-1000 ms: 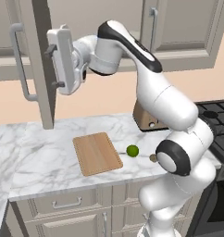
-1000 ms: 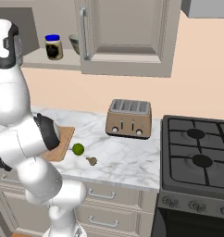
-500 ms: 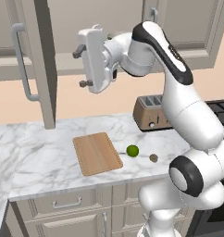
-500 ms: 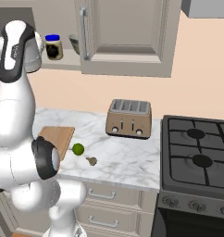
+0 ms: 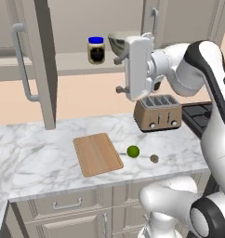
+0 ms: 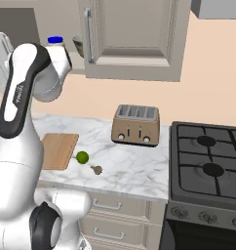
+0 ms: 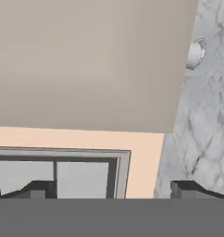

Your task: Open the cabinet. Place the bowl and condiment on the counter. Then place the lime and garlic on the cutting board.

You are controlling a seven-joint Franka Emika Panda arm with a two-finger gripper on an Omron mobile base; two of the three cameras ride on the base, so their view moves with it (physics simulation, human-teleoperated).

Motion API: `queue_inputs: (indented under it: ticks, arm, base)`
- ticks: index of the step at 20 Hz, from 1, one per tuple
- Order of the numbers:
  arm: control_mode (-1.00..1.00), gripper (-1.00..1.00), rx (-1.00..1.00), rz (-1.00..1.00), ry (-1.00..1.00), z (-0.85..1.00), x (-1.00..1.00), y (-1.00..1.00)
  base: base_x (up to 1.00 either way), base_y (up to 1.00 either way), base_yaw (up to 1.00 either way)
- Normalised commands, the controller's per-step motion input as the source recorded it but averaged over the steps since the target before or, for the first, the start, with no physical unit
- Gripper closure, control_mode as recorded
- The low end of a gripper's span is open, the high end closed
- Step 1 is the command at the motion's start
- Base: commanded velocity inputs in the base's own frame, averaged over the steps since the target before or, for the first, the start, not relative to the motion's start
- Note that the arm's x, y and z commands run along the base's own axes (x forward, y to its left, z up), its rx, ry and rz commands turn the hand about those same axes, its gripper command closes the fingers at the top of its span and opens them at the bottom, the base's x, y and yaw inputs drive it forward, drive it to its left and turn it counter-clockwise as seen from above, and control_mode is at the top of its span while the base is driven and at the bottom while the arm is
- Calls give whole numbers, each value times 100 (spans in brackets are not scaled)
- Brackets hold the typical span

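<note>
The cabinet stands open, its left door swung out edge-on with the bar handle on it. On the shelf inside sit the blue-lidded condiment jar and the pale grey-green bowl, half hidden behind my hand. My gripper hangs in front of the shelf just below the bowl, pointing left, open and empty. In the hand view the gripper faces the door's beige panel. Down on the marble counter lie the cutting board, the lime and the garlic.
A toaster stands on the counter under my forearm, against the wall. A gas stove adjoins the counter on the right. The cabinet's right door is shut. Drawer fronts run below the counter edge.
The arm has swung right, from the open door's inner face across to the front of the shelf by the bowl. The jaws stayed open. The door and the counter items have not moved.
</note>
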Motion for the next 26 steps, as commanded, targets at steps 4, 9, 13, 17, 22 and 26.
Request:
queue_inputs:
  ticks: [4, 9, 13, 17, 22, 26]
  arm:
    - [-100, -100, -8, -21, -4, 2, -50, -59]
    - [-100, -100, -17, -16, -4, 11, -47, -59]
    - [-100, -100, -22, -12, -8, 21, -40, -39]
    - [-100, -100, -23, -13, -8, 2, -11, -32]
    - [-100, -100, -27, -15, -6, 0, 19, -37]
    - [-100, -100, -22, -11, -11, 8, 63, -36]
  base:
    - [0, 0, 0]
    - [0, 0, 0]
    - [0, 0, 0]
    - [0, 0, 0]
    - [0, 0, 0]
    - [0, 0, 0]
